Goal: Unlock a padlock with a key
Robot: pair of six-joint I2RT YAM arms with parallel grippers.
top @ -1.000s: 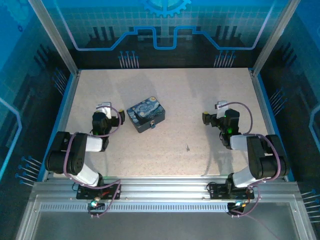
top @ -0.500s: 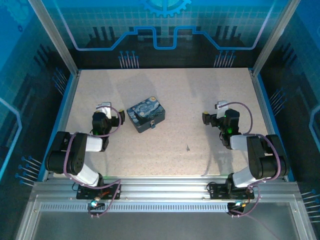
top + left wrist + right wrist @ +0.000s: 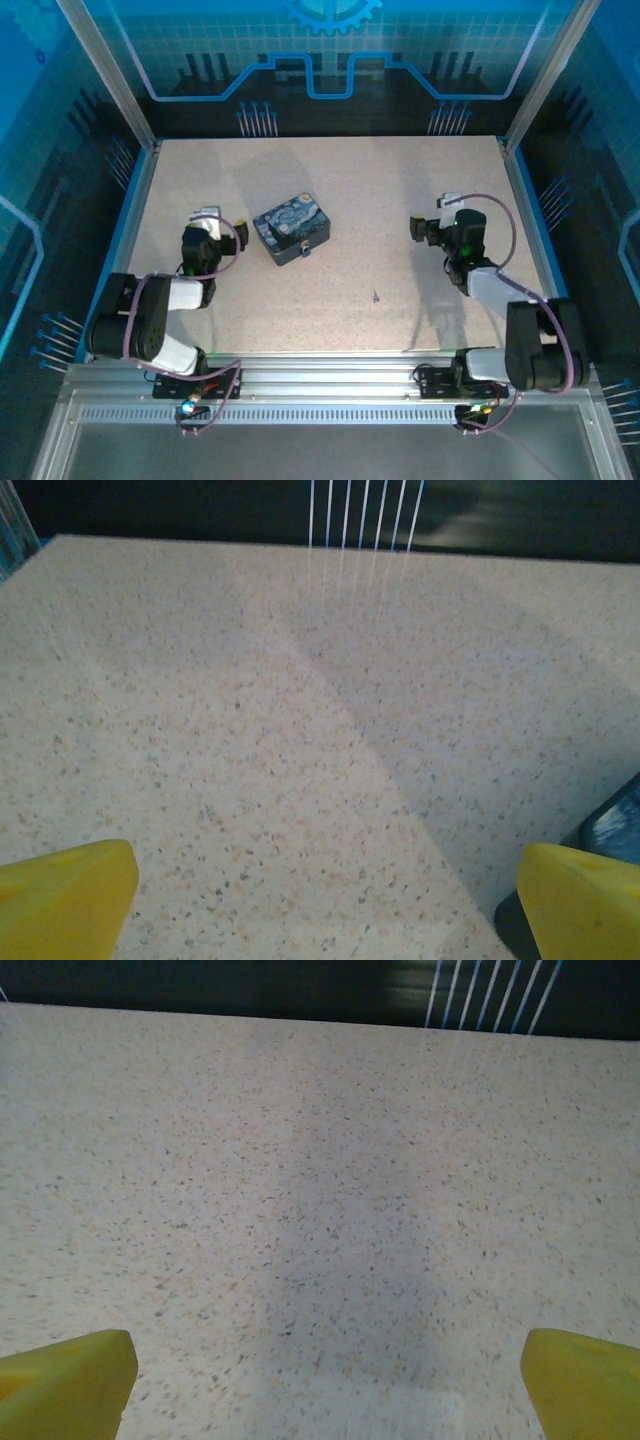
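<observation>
Speckled table [image 3: 400,190], overhead key [image 3: 376,296], left-wrist box corner [image 3: 615,825]

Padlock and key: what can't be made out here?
- padlock: top view, too small; shackle state and keyhole side unreadable.
- key: top view, a dark sliver; bow end unreadable.
- box: left wrist view, right edge cuts it to a corner.

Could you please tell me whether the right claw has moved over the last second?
Yes. In the top view the right claw has shifted slightly toward the far edge of the table, judged against the box, which stayed put.
</observation>
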